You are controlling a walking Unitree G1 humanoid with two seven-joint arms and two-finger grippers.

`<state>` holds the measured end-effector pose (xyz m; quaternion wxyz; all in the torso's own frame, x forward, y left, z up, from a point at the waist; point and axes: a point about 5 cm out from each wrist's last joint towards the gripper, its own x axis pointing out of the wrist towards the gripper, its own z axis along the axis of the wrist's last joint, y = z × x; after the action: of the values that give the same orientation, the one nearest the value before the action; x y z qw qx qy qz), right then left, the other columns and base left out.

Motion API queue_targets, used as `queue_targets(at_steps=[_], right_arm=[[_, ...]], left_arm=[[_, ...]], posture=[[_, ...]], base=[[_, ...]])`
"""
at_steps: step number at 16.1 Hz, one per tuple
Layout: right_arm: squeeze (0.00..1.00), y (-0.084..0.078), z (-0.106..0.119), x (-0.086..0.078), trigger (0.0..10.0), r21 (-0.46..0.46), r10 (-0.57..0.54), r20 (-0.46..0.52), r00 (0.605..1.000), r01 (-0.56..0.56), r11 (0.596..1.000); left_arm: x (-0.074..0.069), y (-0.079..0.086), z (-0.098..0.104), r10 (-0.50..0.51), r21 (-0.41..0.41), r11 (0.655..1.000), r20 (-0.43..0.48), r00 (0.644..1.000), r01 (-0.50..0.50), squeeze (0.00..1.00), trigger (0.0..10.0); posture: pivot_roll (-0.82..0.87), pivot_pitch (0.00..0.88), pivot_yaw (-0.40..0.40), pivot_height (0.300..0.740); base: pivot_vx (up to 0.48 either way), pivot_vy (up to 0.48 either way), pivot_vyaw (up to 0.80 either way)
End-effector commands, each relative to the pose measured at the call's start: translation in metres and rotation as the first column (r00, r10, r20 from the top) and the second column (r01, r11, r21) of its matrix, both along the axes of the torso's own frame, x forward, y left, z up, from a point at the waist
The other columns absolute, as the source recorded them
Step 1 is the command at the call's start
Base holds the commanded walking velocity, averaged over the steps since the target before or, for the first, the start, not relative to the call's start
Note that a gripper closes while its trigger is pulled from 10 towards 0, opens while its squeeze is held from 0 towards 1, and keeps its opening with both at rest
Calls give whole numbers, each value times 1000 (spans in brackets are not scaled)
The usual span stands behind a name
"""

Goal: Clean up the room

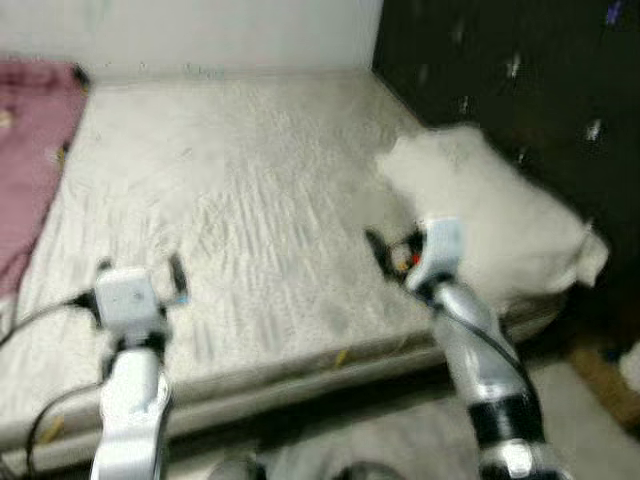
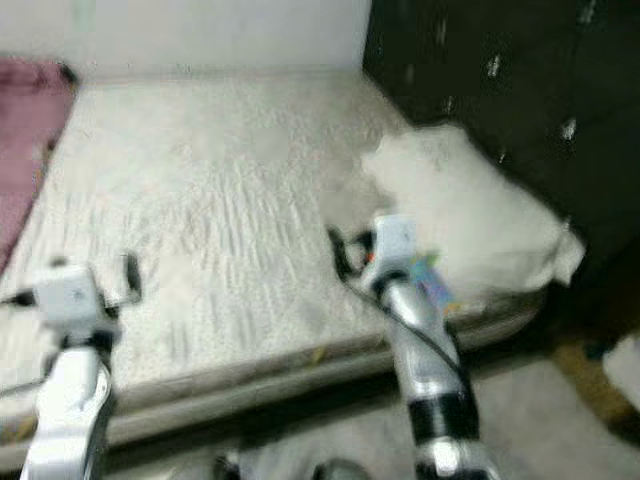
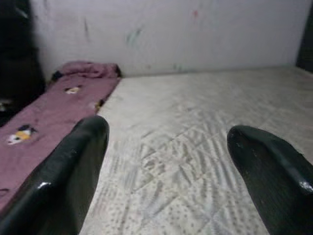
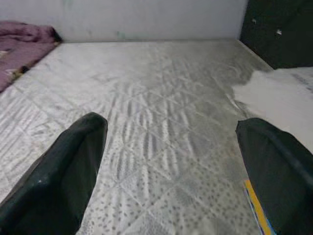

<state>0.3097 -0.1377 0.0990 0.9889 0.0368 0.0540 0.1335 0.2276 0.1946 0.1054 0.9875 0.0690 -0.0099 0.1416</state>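
Nearest the camera, two silver robot arms reach forward over the front edge of a low bed. The left gripper hovers above the front left part of the mattress, its jaws released and spread wide with nothing between them. The right gripper hovers above the front right part of the mattress, its jaws likewise released and wide apart, holding nothing.

Under both grippers lies the bare mattress, pale grey-white with a quilted diamond pattern and fine speckles. Just beside the right gripper, at the mattress surface, a thin item with a yellow and blue edge shows; what it is cannot be told. A small yellowish fleck sits on the front edge of the bed between the two arms.

Further back on the right, a white pillow rests on the right side of the mattress, its far corner hanging past the bed edge next to a dark studded panel. On the left side, a pink blanket with small cartoon prints lies along the bed, bunched up at the far end. Behind everything stands a pale wall with faint coloured marks. The head views are blurred.
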Motion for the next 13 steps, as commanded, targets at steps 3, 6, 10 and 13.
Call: queue_targets(at_steps=[3,6,10,13], right_arm=[[0,5,8,3,10000,2,18,32,999,-18,1000],[0,8,9,4,10000,-18,44,50,998,-43,999],[0,9,9,5,10000,-21,43,46,998,-42,999],[0,9,8,6,10000,-23,41,44,998,-40,999]], left_arm=[[1,4,2,4,14,1000,0,1000,-4,0,10000],[2,3,2,3,15,1000,-1,1000,-3,0,10000],[2,3,2,6,12,1000,-3,1000,-6,0,10000],[3,3,2,6,13,1000,-3,1000,-6,0,10000]], posture=[[-57,0,-57,740],[-53,0,-59,740],[-49,0,-62,740],[-49,0,-61,740]], base=[[0,480,0],[0,480,194],[0,480,198],[0,480,0]])
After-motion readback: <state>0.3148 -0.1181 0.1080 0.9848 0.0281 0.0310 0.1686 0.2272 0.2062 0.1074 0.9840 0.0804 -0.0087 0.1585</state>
